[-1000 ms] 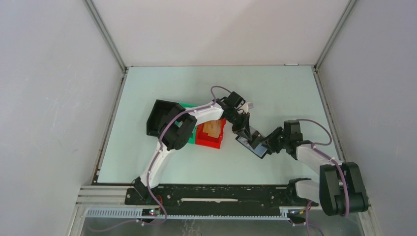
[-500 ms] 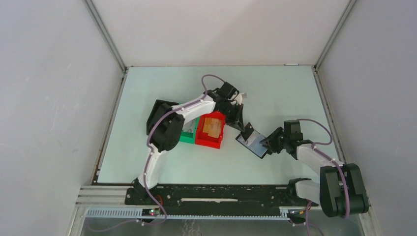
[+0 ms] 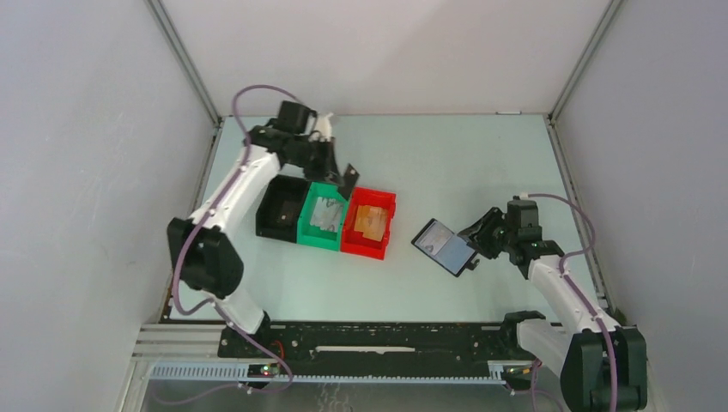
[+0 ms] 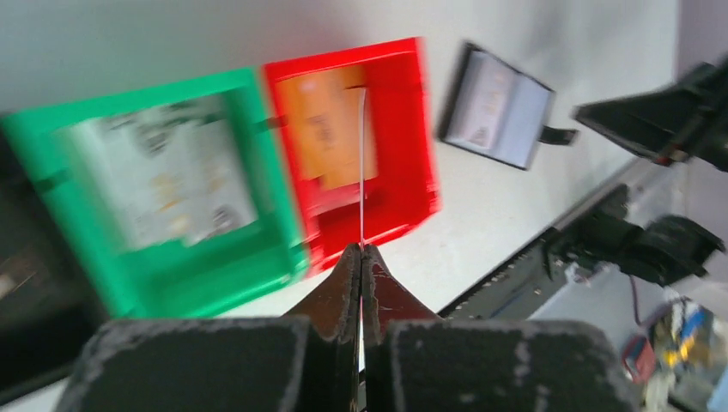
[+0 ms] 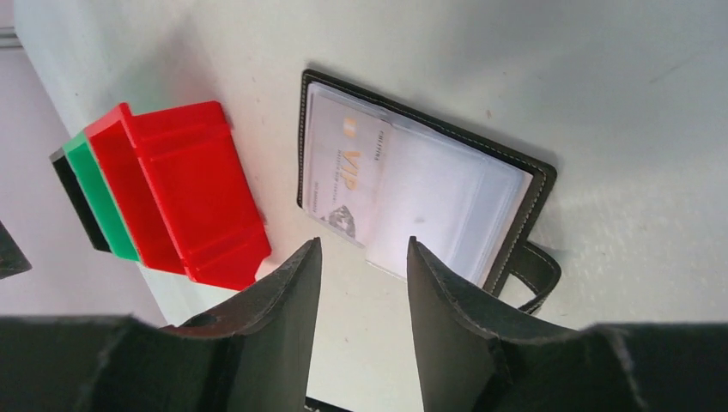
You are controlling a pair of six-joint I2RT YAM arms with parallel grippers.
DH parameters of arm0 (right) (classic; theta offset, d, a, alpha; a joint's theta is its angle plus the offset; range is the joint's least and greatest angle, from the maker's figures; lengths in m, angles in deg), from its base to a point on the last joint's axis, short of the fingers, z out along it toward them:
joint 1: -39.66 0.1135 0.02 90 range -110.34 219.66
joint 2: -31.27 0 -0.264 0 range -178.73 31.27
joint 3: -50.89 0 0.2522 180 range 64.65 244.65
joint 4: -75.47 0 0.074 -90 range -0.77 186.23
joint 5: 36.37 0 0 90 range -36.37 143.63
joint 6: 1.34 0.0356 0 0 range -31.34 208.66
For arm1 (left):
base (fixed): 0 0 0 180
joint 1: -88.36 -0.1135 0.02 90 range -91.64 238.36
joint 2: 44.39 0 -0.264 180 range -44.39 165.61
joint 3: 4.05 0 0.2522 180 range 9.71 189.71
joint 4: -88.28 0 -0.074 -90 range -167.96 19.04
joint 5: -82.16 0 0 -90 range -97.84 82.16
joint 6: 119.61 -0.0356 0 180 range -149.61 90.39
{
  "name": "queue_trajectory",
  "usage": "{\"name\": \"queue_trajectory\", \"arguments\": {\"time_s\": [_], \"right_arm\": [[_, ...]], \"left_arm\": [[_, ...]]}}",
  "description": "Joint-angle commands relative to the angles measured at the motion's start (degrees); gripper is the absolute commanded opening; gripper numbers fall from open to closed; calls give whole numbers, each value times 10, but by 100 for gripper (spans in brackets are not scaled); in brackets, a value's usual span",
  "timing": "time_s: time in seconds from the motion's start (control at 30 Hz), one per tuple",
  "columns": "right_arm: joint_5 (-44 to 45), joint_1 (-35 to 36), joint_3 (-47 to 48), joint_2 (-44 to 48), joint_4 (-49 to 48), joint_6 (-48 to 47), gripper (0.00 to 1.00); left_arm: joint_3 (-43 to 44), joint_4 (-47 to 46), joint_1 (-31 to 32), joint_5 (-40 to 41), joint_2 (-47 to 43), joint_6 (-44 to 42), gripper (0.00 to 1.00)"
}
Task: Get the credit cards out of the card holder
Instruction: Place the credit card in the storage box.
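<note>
Left gripper (image 3: pixel 348 178): clamped on one card (image 4: pixel 362 163), upper left.
Holder (image 5: pixel 513 172): VIP card (image 5: pixel 343 172) yet to be removed; right gripper (image 5: pixel 362 249) parted.

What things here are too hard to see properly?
1. Card in the left gripper: seen edge-on in the left wrist view, face hidden.
2. Green bin contents: blurred in the left wrist view, tiny from the top.
3. Black bin: cut off by the left wrist view's edge, dark from the top.
4. Card holder: glossy sleeves in the right wrist view, so how many cards it holds is unclear.
</note>
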Motion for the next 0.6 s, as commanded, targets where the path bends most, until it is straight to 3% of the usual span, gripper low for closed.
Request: {"name": "queue_trajectory", "arguments": {"time_s": [0.0,0.1,0.33,0.57], "right_arm": [[-16,-6,37,-3,19,-31,51],[-35,-7,54,-19,10,-40,52],[-64,-7,73,-55,-8,-48,52],[-60,-7,73,-55,-1,-55,52]], "left_arm": [[-38,94,-61,98,-72,-53,0],[-78,85,-96,204,-111,-35,0],[-135,35,-136,324,-134,-31,0],[-153,-9,-138,323,-71,-106,0]]}}
